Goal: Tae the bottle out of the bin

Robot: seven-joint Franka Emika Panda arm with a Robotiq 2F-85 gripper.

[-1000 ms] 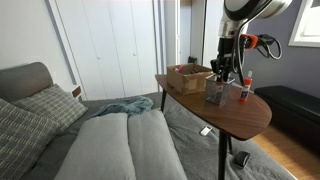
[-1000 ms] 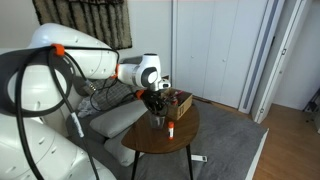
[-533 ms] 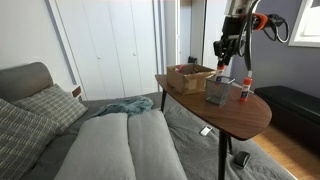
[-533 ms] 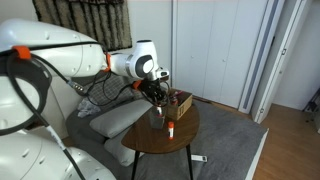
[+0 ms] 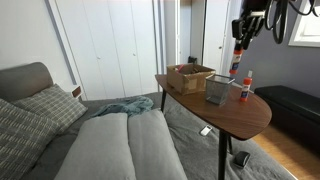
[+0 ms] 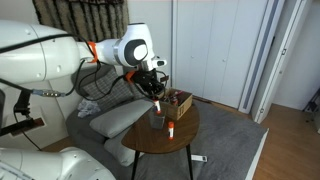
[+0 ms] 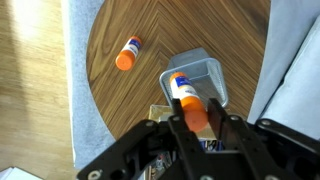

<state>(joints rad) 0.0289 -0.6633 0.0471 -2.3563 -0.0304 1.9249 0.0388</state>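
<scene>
Wrist view: jaws of the gripper clamped on the slim white bottle with orange-red cap, held over the small grey metallic square bin at frame centre. Gripper body blocks the bottom edge. Second white orange-capped bottle sits upper left, well apart from the bin, with bare round wooden table around it. In an exterior view the arm hangs from the upper right corner, mostly cut off, gripper pointing down above the bin.
</scene>
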